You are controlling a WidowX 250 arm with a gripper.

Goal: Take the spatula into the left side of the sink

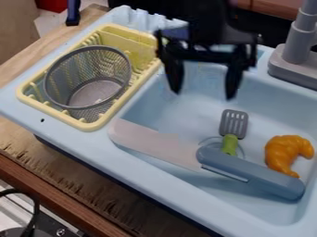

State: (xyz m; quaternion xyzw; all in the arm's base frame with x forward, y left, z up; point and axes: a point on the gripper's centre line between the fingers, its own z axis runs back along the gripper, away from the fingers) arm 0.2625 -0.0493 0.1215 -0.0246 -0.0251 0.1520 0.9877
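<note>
Black two-finger hand [204, 84] parted near pale-blue plastic sink's [155, 178] far edge; grey-headed, green-handled spatula [234, 124] ungripped, leftward transfer yet to be made.

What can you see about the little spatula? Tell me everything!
The spatula has a grey head with long slots and a bright green handle. It looks like toy plastic. It lies in the blue sink, near the orange croissant. The big toy knife crosses over its handle and hides the end, so I can't tell whether they touch.
</note>
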